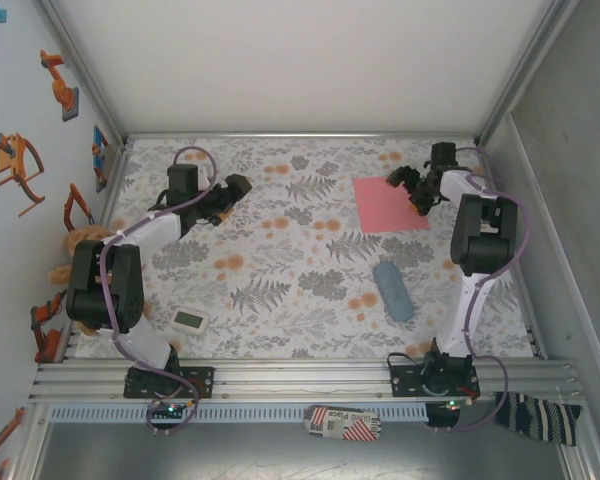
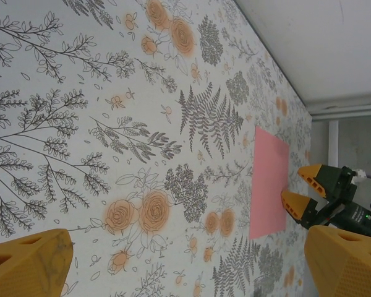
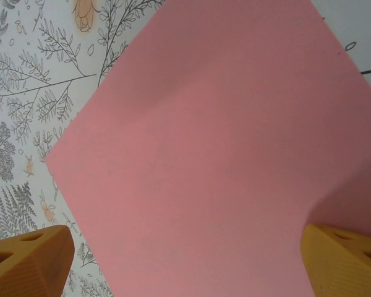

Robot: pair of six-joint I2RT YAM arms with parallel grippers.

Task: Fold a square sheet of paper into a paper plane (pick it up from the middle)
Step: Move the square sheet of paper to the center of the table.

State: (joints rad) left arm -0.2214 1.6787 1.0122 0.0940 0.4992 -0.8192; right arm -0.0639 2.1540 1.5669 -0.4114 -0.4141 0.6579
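Evidently the pick-up step is only starting: the square sheet of paper point(image 1: 390, 204) lies flat and unfolded at the far right of the desk point(image 1: 280, 260), the right jaws hover open over it, the left jaws stand open well apart, and the next move calls for shifting the flat sheet left to the middle of the desk.

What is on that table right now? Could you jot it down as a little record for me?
paper: pink square, flat and unfolded, far right of the table
right claw: open, over the paper's right side
left claw: open, holding nothing, far left
pouch: grey-blue, nearer than the paper and apart from it
white gadget: near left, by the left arm
folding: not begun
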